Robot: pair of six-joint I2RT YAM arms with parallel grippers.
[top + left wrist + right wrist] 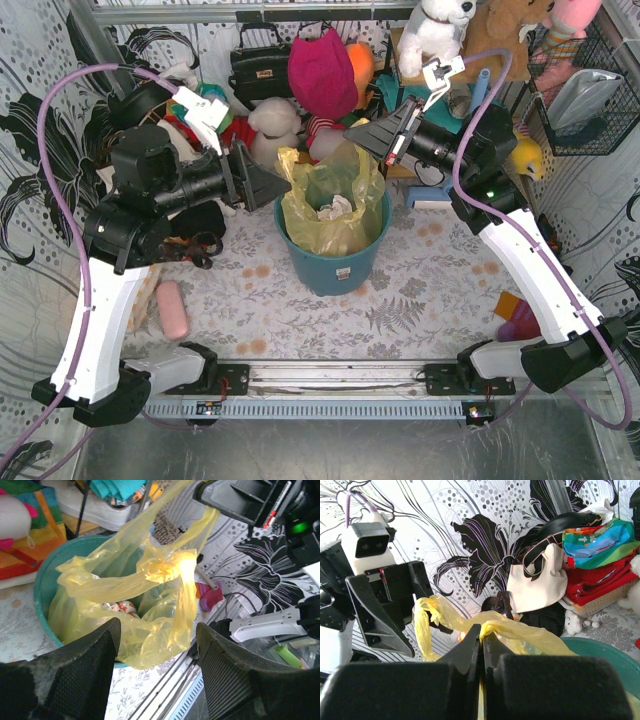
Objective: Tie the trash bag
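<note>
The yellow-green trash bag (335,205) lines the round teal bin (330,268), with crumpled white paper (335,208) inside. My right gripper (372,138) is shut on a twisted strand of the bag's right rim (520,630) and holds it up above the bin; its shut tips show in the right wrist view (482,632). My left gripper (262,178) is open beside the bag's raised left corner (290,162). In the left wrist view its jaws (157,647) stand wide apart with the bag (150,590) ahead of them, nothing between them.
Stuffed toys (320,75) and a black handbag (258,62) crowd the back behind the bin. A cream tote (540,582) hangs at the wall. A pink object (172,308) lies front left, a magenta one (520,326) front right. A wire basket (585,90) hangs at right.
</note>
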